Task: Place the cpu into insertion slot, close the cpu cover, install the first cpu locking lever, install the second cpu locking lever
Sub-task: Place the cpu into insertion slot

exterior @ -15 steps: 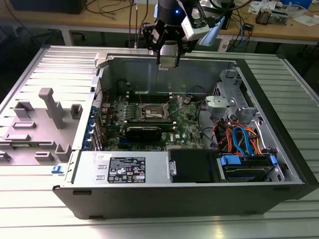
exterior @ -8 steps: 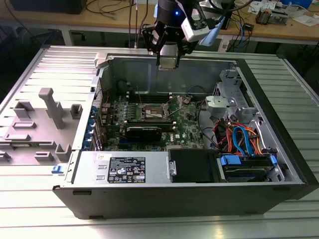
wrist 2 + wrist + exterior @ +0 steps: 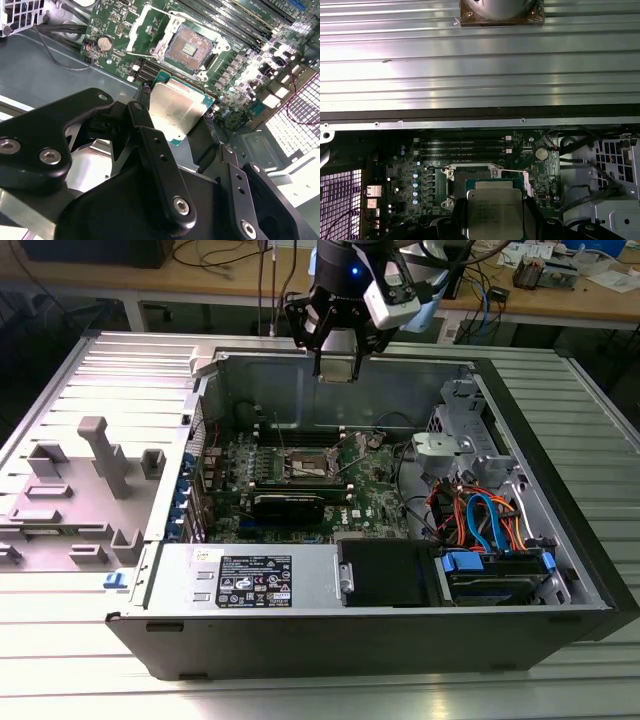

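We log: cpu [image 3: 176,111], dull silver top, green edge; slot [image 3: 190,48], dark centre, silver rim; board [image 3: 116,25], green; cables [image 3: 482,515], orange and blue; table [image 3: 60,630], ribbed grey.

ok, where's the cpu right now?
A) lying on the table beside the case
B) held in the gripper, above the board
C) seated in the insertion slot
B: the cpu sits clamped in the gripper, and the insertion slot on the board is bare.
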Tool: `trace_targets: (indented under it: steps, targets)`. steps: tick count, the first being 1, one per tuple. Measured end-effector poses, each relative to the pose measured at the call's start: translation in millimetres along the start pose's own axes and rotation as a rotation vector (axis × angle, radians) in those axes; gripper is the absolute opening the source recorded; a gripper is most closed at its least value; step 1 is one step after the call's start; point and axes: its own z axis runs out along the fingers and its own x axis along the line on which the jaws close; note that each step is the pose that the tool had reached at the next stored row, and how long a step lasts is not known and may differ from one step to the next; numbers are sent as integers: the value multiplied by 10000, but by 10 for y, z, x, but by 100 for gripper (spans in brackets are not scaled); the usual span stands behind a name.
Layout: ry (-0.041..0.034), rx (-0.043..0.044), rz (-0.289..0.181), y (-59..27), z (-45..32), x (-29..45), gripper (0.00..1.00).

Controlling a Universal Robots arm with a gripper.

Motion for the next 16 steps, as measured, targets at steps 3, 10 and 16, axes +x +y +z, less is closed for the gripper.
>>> trace_targets:
  steps: [3,10,16]
  targets:
    - [0,0,-1,-6,-1,0,55]
    - [0,0,-1,-10,-1,0,55]
    - [-4,3,41,-12,0,0,55]
